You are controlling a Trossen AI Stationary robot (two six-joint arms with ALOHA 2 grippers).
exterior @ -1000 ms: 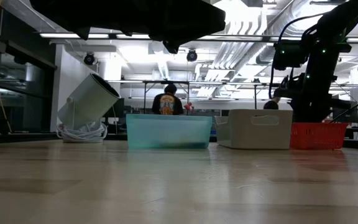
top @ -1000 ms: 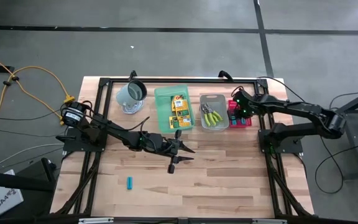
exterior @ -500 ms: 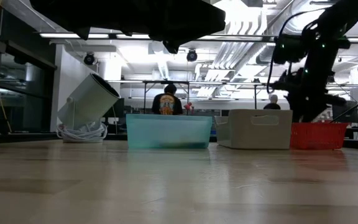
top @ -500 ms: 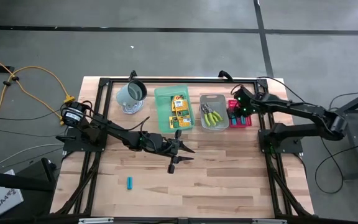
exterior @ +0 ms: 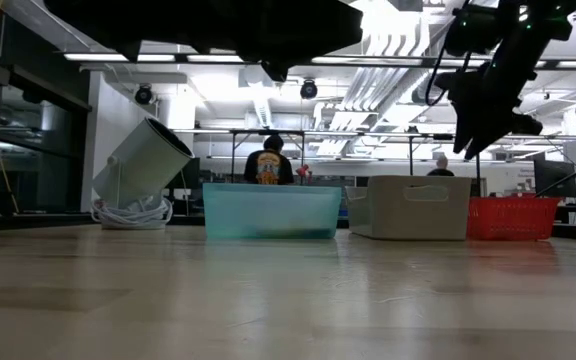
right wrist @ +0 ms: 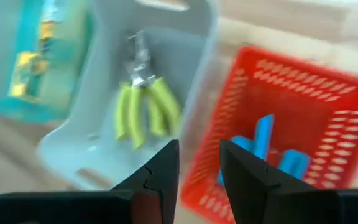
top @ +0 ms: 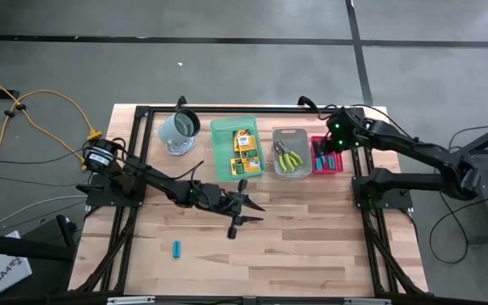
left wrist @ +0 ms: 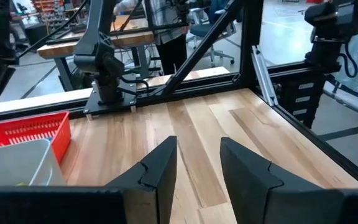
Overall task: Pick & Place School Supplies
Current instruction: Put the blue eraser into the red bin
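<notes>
Cyan piece (top: pixel 177 248): we find one stray left on the bare table (top: pixel 312 246), lying at about 7 o'clock from the left gripper (top: pixel 242 207) in the high view, near but apart from it. Its long axis runs roughly 12 to 6 o'clock. The left arm is plainly the nearer; the right arm is well apart, across the table at the trays.

Left gripper: it hangs above the table's middle, its arm stretched low from the 9 o'clock edge and pointing toward 3 o'clock. In the left wrist view its fingers (left wrist: pixel 160 171) stand a narrow gap apart with nothing between them. We judge it must swing back toward 7 o'clock and turn its jaws across the piece's long axis.

Right gripper (right wrist: pixel 196 167): it hovers over the red tray (top: pixel 335 168), raised clear of the rim in the low view. Its jaws are narrowly parted and hold nothing.

Remaining supplies:
- boxes (top: pixel 246 146) in the green tray (top: pixel 224 157);
- pliers (top: pixel 289 156) in the grey tray (top: pixel 290 134);
- other cyan pieces (right wrist: pixel 261 142) in the red tray.

The mug (top: pixel 179 127) lies tilted at 9 o'clock of the green tray.
</notes>
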